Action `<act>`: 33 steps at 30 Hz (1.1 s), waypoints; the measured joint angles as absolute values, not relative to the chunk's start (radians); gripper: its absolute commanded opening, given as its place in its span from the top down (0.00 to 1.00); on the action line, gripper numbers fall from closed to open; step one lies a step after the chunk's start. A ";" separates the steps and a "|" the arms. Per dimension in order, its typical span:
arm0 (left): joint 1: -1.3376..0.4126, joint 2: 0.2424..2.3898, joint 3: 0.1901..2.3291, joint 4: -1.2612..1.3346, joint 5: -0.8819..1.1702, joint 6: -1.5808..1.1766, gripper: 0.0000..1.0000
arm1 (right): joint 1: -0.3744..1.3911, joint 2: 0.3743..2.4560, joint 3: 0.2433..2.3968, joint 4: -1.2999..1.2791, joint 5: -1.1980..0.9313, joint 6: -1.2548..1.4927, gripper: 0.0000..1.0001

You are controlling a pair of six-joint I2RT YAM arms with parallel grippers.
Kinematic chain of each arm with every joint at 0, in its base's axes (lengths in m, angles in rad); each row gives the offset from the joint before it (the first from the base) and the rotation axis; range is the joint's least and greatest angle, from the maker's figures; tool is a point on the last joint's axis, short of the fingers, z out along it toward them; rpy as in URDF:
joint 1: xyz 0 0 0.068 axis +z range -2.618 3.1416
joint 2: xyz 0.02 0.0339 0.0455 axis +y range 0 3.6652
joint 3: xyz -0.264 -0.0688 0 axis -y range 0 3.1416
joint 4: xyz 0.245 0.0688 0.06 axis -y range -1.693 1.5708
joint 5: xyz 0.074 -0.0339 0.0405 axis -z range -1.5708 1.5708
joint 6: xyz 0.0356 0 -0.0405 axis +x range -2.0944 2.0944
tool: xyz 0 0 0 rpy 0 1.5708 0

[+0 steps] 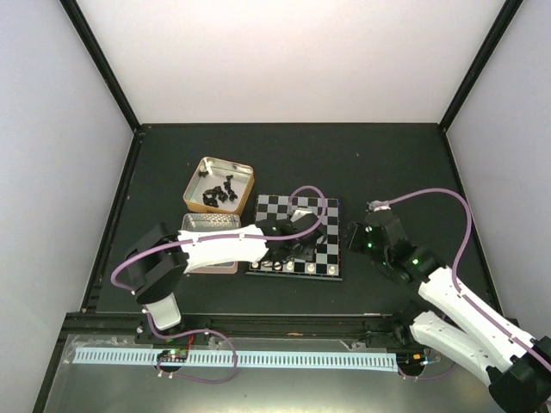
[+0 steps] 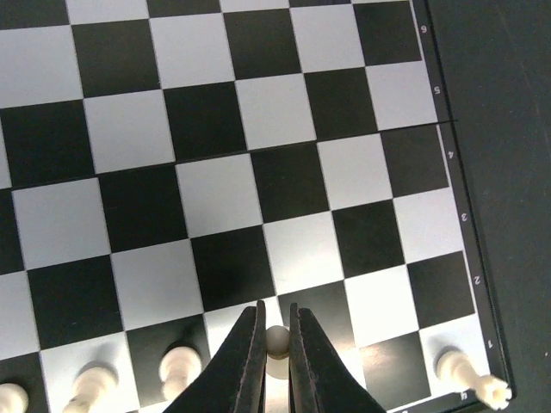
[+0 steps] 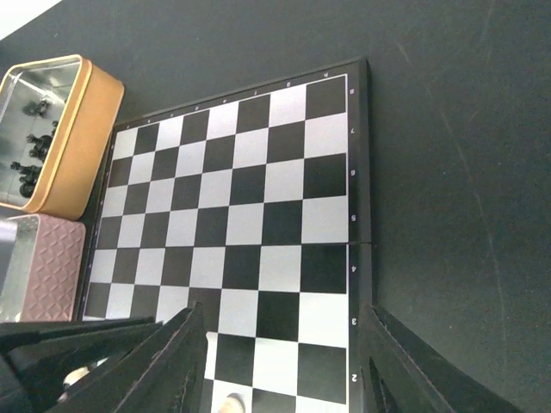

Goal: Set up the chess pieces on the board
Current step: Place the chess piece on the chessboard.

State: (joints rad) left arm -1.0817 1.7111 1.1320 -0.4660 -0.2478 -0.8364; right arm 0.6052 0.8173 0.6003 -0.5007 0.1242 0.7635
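Two claws at flat grey-and-black checkered chessboard (image 1: 275,206): left gripper (image 2: 275,317) pinched tight on cream-white round-headed chess piece (image 2: 276,341), board's 6 o'clock row, beside other cream-white pieces (image 2: 179,368). right gripper (image 3: 282,314) half spread, empty, board's 3 o'clock edge. Black pieces (image 1: 219,194) inside gold metal tin (image 1: 225,163), 10 o'clock.

The board (image 2: 284,112) is smooth, its light squares satin, the black ones duller. On it, the chess pieces (image 2: 179,366) look like smooth cream plastic. The left tool (image 2: 276,314) is matt black; the right tool (image 3: 282,318) has grainy fingers (image 3: 168,361). Beside the board, the gold tin (image 3: 82,129) is shiny metal inside and the pink tin (image 3: 47,271) is embossed. The worktop (image 3: 448,172) is matt and faintly scuffed.
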 measured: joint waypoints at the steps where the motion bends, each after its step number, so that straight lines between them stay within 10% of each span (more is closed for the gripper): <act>1: -1.091 1.728 1.154 -0.481 -0.267 -0.849 0.98 | 0.605 0.806 0.594 -0.501 0.119 0.763 0.51; 33: -1.127 1.753 1.060 -0.402 -0.327 -0.890 0.89 | 0.604 0.814 0.536 -0.445 -0.049 0.709 0.51</act>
State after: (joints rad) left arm -1.1271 1.7535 1.0603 -0.4023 -0.3267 -0.8902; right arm 0.6044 0.8143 0.5358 -0.4446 -0.0494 0.7090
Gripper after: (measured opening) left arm 0.071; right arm 0.490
